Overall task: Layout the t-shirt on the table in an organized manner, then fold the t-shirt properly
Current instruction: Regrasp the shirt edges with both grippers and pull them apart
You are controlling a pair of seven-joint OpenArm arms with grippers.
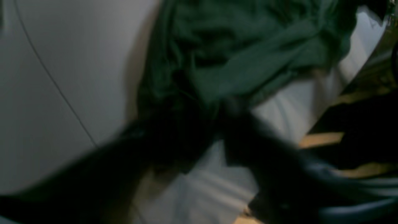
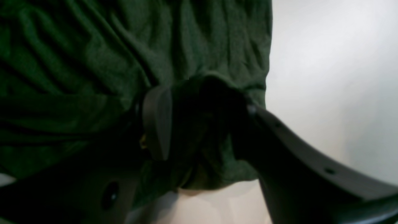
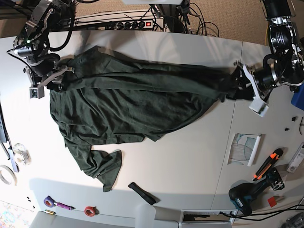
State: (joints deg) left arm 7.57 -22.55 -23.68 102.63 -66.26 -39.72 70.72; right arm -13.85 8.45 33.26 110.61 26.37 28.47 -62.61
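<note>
While the dark green t-shirt (image 3: 137, 102) is stretched across the white table (image 3: 190, 156), it lies between open gripper fingers at both ends. On the base view's left, one edge is between the right gripper's open fingers; in the right wrist view, a fold of cloth is seen lying loose between its fingers (image 2: 157, 121). On the opposite side, the fabric is drawn to a narrow point and lies between the left gripper's open fingers, though the left wrist view is blurred and dark. A crumpled part is seen trailing toward the lower edge of the base view. A black strip (image 3: 141, 192), a red tape roll (image 3: 89, 210) and a cordless drill (image 3: 247, 195) are laid near that edge, apart from the shirt.
</note>
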